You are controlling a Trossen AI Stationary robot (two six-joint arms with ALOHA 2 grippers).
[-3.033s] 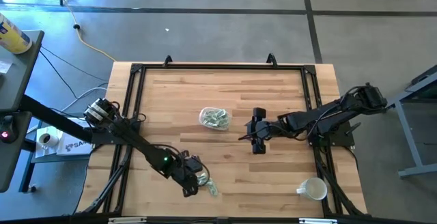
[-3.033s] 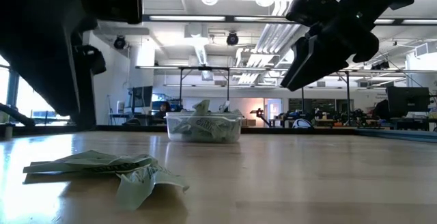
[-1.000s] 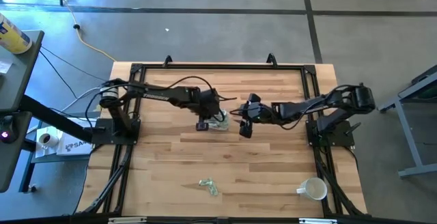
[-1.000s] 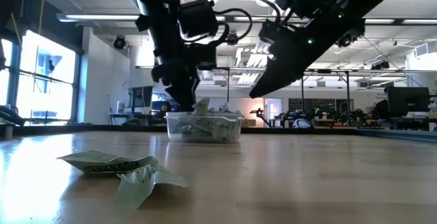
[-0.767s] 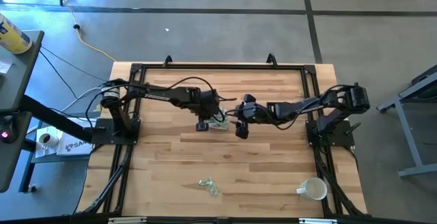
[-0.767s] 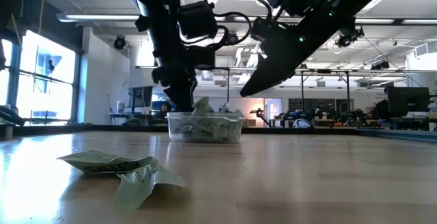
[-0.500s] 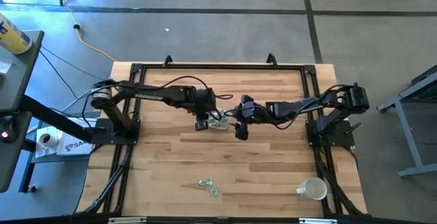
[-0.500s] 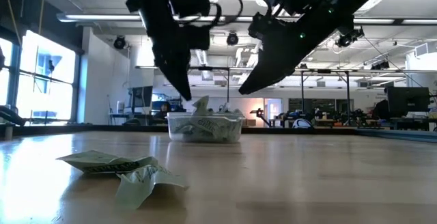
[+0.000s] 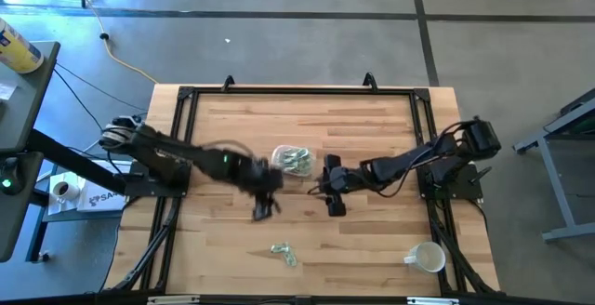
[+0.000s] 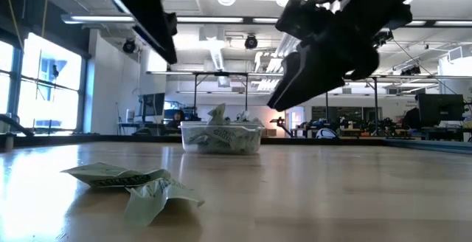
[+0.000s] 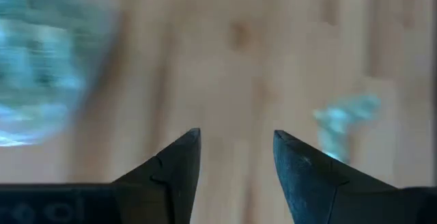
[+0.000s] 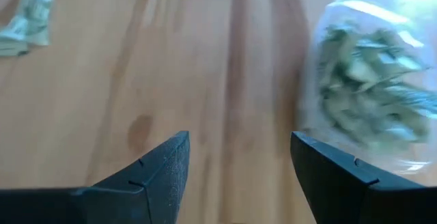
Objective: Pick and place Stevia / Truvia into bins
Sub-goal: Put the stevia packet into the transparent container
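Note:
The clear plastic bowl (image 9: 296,161) stands mid-table, heaped with pale green and white sachets; it also shows in the low view (image 10: 220,136). A small bunch of loose sachets (image 9: 284,251) lies flat near the table's near edge (image 10: 129,183). My left gripper (image 9: 263,203) is open and empty, in the air near-left of the bowl; its wrist view shows the bowl (image 11: 41,67) and the loose sachets (image 11: 345,118) ahead. My right gripper (image 9: 333,203) is open and empty, near-right of the bowl (image 12: 369,80).
A white mug (image 9: 426,258) lies at the near right corner. A black frame (image 9: 297,89) runs along the table's edges. Bare wood lies between the bowl and the loose sachets.
My left gripper has pulled away from the bowl, rising and swinging toward the near edge and a little left, moving fast. My right gripper has moved from beside the bowl toward the near edge. The bowl and the loose sachets have stayed put.

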